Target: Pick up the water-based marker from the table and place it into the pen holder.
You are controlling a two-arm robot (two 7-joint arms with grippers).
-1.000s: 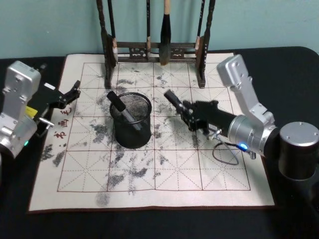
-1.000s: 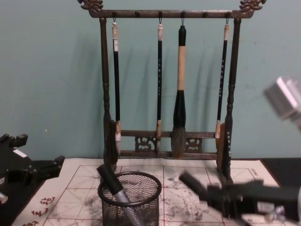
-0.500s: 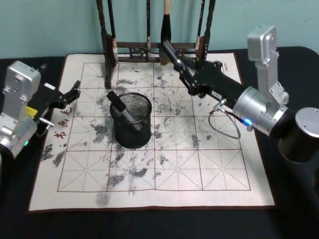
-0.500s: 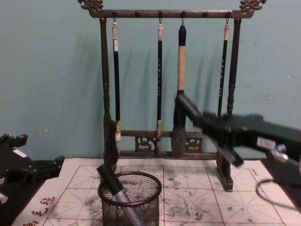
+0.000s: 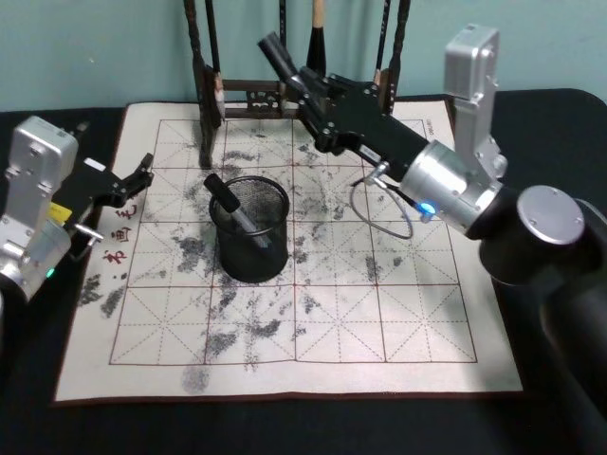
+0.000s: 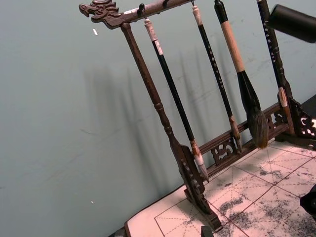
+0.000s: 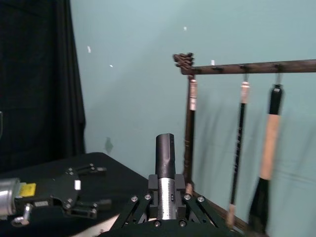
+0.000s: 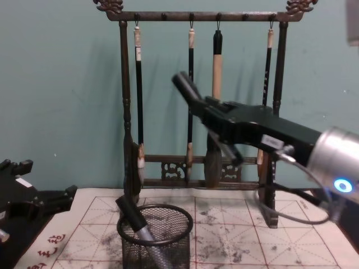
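The right claw hangs raised above the far part of the white mat on the table, its fingers clamped on the water-based marker, whose black cap juts out past the fingertips. Just behind the claw stands the brush rack. Below the claw, nearer the robot and to its left, sits the pen holder with a second marker leaning inside. Well to the left, the left claw rests with fingers apart
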